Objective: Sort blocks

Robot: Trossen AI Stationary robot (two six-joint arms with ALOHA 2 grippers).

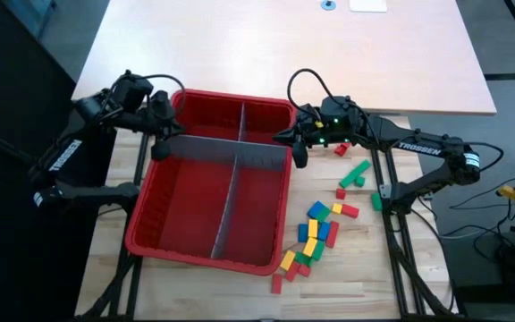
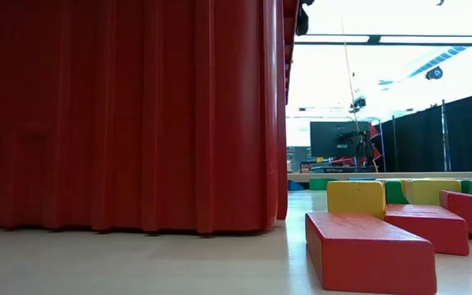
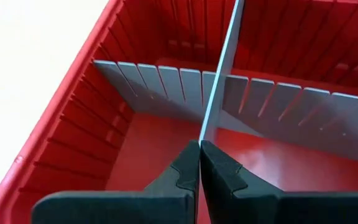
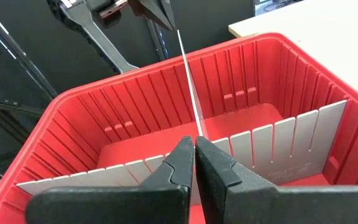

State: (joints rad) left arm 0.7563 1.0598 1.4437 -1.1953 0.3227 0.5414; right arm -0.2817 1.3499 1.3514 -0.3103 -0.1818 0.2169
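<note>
Left gripper [image 1: 161, 148]: seen at the bin's left wall, at the left end of the crosswise divider; fingers [image 3: 182, 174] pressed together on the thin grey edge in the left wrist view.
Bin [image 1: 150, 234]: 1 big red ribbed tub, set mid-table; split into 4 compartments; no blocks seen inside.
Dividers: 2 flat grey slotted panels; 1 long one [image 1: 229, 207] run front to back, 1 crosswise one [image 1: 226, 153] held at both ends by the grippers.
Right gripper [image 1: 299, 154]: placed at the bin's right wall, on the right end of the crosswise divider; fingers [image 4: 178, 163] clamped on the panel edge in the right wrist view.
Blocks [image 1: 316, 234]: all on the table right of the bin, approx. 20 counted; red approx. 8, green approx. 5, blue approx. 4, yellow approx. 4; exact no. cannot be told where piled. Main heap near the bin's front right corner; a few scattered nearer the right arm.
Table [image 1: 356, 268]: light wood planks; a pale board is laid beyond the bin.
Room: dark curtain panels, ceiling lights, a monitor seen far off in the low view.
</note>
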